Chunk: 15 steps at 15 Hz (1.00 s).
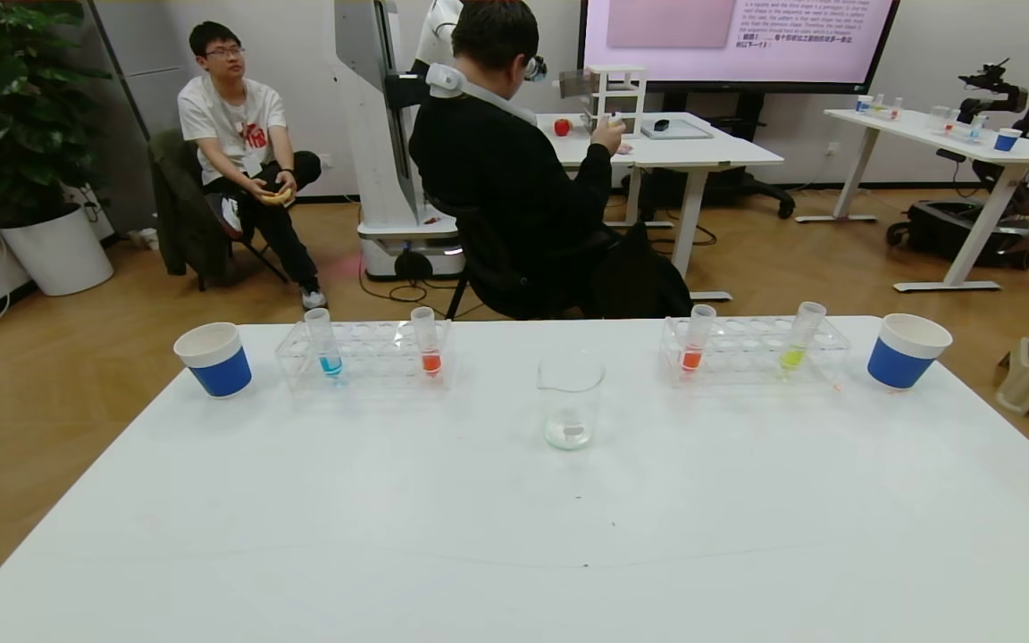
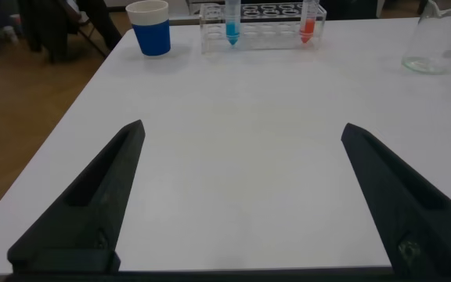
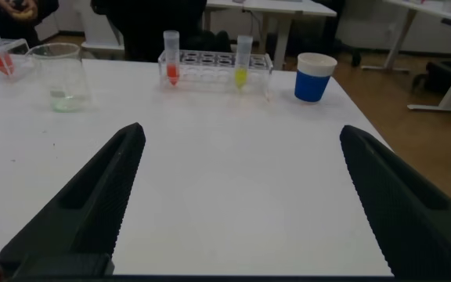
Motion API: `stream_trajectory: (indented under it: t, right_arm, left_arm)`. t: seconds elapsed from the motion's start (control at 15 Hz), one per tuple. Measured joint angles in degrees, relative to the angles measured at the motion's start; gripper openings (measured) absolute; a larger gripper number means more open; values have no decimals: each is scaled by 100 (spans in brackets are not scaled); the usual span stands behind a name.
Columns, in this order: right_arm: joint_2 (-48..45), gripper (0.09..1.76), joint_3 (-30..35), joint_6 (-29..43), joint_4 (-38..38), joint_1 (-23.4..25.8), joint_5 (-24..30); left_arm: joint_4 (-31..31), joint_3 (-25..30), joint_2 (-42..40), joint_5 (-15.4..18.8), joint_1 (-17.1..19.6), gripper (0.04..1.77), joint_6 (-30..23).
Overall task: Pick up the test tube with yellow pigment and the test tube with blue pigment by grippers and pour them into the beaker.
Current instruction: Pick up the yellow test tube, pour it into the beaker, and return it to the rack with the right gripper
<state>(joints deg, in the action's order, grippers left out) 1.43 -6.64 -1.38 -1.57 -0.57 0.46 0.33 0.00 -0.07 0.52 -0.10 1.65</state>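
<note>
On the white table (image 1: pixel 514 518), both racked tubes stand well beyond the spread grippers.

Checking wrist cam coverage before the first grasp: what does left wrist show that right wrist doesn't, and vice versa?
Left wrist only: the test tube with blue pigment in the left rack, the left blue cup, and the left gripper with jaws open.

Right wrist only: the test tube with yellow pigment in the right rack, the right blue cup, and the right gripper with jaws open.

Both: the beaker, the white table, and one left-rack orange tube.
</note>
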Motion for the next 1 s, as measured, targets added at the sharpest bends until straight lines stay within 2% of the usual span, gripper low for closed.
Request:
stream_trajectory:
  t: [0.2, 0.4, 0.6, 1.0]
  right_arm:
    - [767, 174, -739, 17, -328, -24, -2]
    - [2065, 174, -1159, 30, -1245, -94, 6]
    - [3678, 174, -1281, 52, -2486, -122, 24]
    - [7381, 174, -1468, 63, -5474, -17, 118]
  left_arm:
    - [0, 0, 0, 0, 0, 175, 2]
    - [2, 0, 0, 0, 0, 175, 2]
    - [2, 0, 0, 0, 0, 175, 0]
    - [2, 0, 0, -1, 0, 175, 2]
